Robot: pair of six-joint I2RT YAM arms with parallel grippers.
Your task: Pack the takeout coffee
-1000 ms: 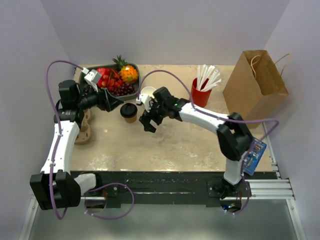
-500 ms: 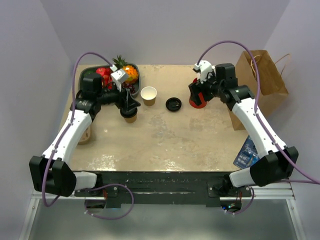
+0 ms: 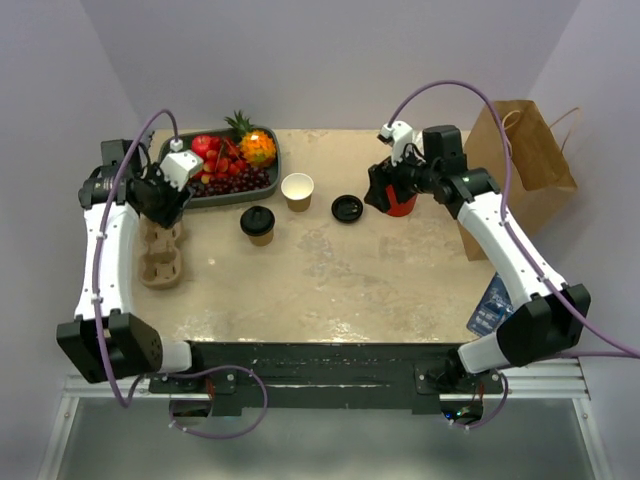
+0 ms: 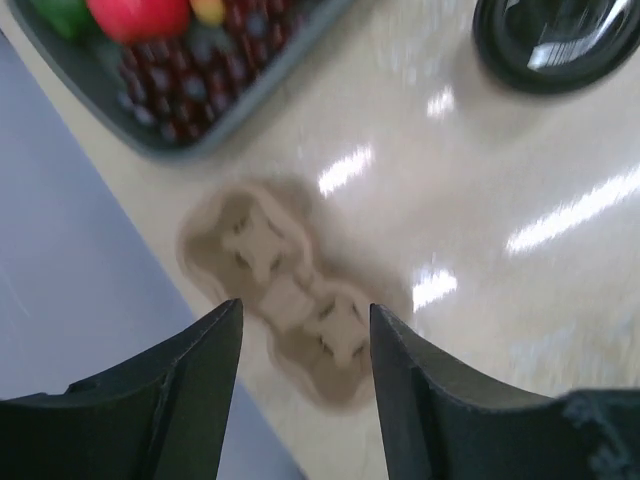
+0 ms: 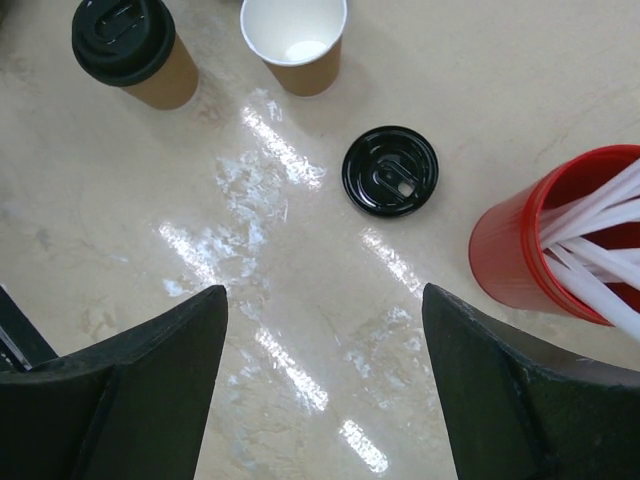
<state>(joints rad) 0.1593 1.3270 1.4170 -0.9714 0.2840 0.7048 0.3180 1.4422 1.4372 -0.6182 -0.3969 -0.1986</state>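
Takeout coffee stands upright, lid on, on the bench near a lidless cup; left pincer hangs partly open, empty, above the cup carrier; right pincer spread wide, holding nothing.

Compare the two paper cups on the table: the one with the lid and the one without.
The lidded cup is capped in black, its inside hidden; the open cup has no cap and shows its white inside. The open cup stands closer to the loose black lid than the lidded cup does. Both stand upright, have tan sides and look alike in size.
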